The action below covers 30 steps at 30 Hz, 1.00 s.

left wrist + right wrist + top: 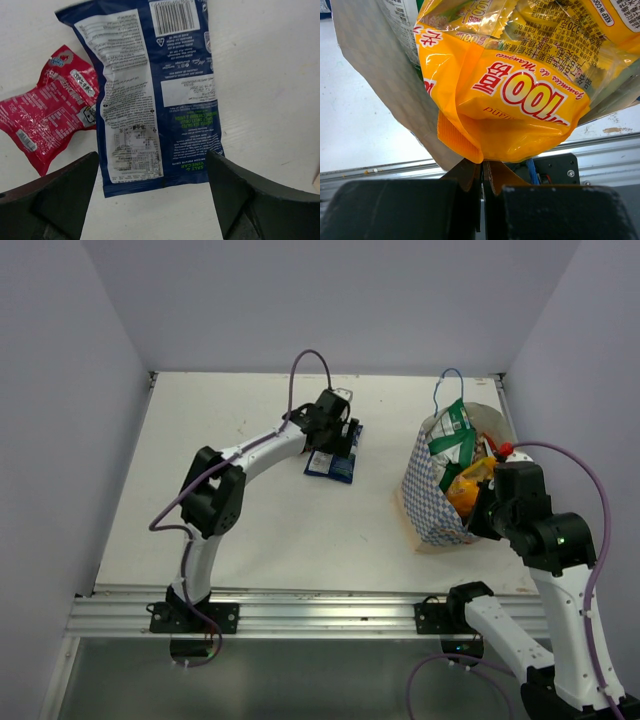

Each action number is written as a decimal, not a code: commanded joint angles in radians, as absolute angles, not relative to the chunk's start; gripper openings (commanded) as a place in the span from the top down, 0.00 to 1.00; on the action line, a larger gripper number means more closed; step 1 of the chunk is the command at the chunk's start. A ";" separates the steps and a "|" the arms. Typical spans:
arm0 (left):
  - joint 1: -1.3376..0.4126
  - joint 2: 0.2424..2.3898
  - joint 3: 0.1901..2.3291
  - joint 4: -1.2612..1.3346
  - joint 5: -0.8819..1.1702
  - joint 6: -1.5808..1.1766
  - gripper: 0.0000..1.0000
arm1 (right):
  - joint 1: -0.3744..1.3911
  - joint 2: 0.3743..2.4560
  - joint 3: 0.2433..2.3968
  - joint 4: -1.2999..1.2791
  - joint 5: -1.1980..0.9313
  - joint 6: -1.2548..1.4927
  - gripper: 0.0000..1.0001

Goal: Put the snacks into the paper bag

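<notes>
Left tool [152, 155]: jaws wide apart, straddling blue packet [160, 90] flat on worktop [250, 510], well left of paper bag [430, 500]; pink packet [50, 110] alongside.
Right tool [482, 180]: closed on paper bag edge, at bag mouth.
Risk: flat foil slipping the pinch; crowded bag tipping.
</notes>
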State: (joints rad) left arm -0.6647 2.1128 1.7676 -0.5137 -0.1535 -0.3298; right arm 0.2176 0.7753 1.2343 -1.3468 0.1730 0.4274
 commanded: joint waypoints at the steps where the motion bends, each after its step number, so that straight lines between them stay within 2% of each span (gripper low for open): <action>1: -0.667 2.097 1.732 -0.425 -0.199 -0.324 0.08 | 0.221 0.765 1.230 -1.404 0.164 0.433 1.00; 14: -0.650 2.186 1.614 -0.379 -0.206 -0.304 0.02 | 0.221 0.784 1.238 -1.397 0.158 0.423 1.00; 17: -0.646 2.200 1.580 -0.359 -0.189 -0.302 0.05 | 0.221 0.785 1.244 -1.397 0.156 0.422 1.00; 18: -0.643 2.201 1.574 -0.350 -0.178 -0.302 0.09 | 0.221 0.788 1.246 -1.399 0.158 0.422 1.00; 19: -0.641 2.203 1.566 -0.347 -0.170 -0.301 0.19 | 0.221 0.788 1.246 -1.399 0.158 0.422 1.00; 20: -0.641 2.201 1.565 -0.345 -0.163 -0.301 0.50 | 0.221 0.790 1.244 -1.397 0.156 0.422 1.00; 23: -0.641 2.188 1.565 -0.348 -0.160 -0.313 1.00 | 0.221 0.788 1.238 -1.397 0.152 0.422 1.00; 27: -0.644 2.120 1.595 -0.379 -0.121 -0.348 1.00 | 0.221 0.790 1.233 -1.391 0.147 0.425 1.00; 30: -0.655 2.045 1.699 -0.409 -0.058 -0.397 1.00 | 0.221 0.788 1.229 -1.385 0.140 0.426 1.00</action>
